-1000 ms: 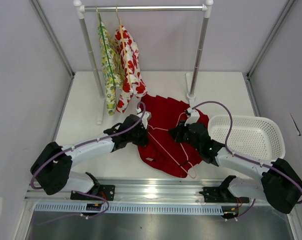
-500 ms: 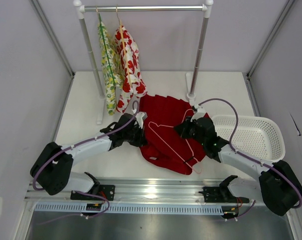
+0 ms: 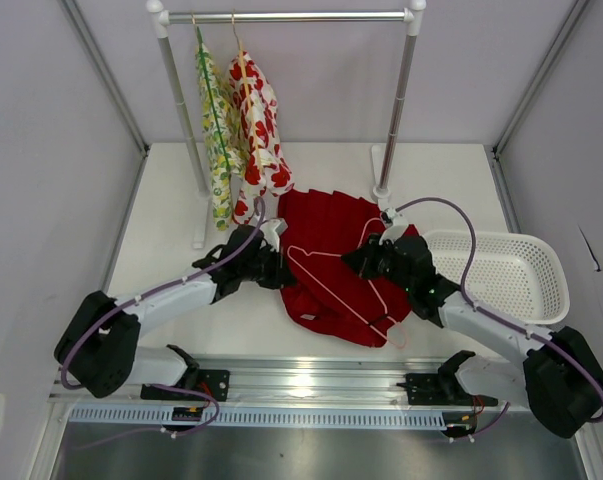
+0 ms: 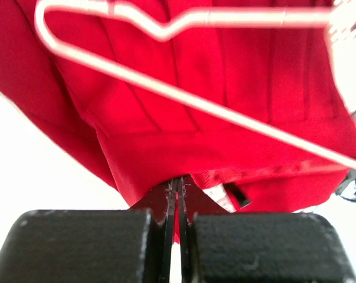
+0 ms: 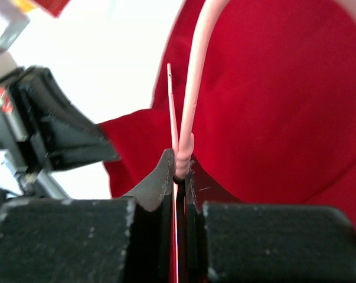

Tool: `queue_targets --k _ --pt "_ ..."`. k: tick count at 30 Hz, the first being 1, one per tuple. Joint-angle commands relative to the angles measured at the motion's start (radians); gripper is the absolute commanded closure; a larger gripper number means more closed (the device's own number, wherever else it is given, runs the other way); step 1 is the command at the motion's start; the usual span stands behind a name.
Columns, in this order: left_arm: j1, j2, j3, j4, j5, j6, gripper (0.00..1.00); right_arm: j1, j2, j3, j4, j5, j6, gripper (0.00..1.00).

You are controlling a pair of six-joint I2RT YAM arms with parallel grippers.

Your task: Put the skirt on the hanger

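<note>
The deep red skirt (image 3: 331,225) lies spread on the white table, and its white label (image 4: 219,198) shows near the waistband. The pale pink hanger (image 3: 333,292) lies slanted across the skirt. My left gripper (image 3: 278,264) is at the skirt's left edge, shut on a fold of the red fabric (image 4: 179,187). My right gripper (image 3: 366,262) is over the skirt's right side, shut on the hanger's twisted neck (image 5: 181,167). The hanger wire (image 4: 195,100) crosses above the fabric in the left wrist view. The skirt (image 5: 272,106) fills the right wrist view behind the hanger (image 5: 192,82).
A clothes rack (image 3: 291,16) stands at the back. On it hang a yellow-green floral garment (image 3: 217,130) and a white garment with red prints (image 3: 257,130). The rack's right post (image 3: 396,110) rises behind the skirt. A white basket (image 3: 496,272) sits at the right.
My left gripper has turned a little at the skirt's left edge, and the skirt lies about as wide as before. The hanger has swung, its lower end moving right and slightly away from me.
</note>
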Motion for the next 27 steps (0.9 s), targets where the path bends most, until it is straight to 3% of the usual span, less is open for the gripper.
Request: queue_targets --k 1,17,27 --pt "0.033 -0.057 -0.003 0.125 0.042 -0.057 1.00 0.017 -0.071 -0.005 0.091 0.009 0.026 1.00" --pt "0.168 -0.039 -0.057 0.232 -0.047 -0.221 1.00 0.036 -0.258 -0.118 0.183 0.079 0.137 1.00" --pt "0.207 0.093 -0.028 0.267 -0.098 -0.268 1.00 0.042 -0.276 -0.148 0.219 -0.032 0.115 1.00"
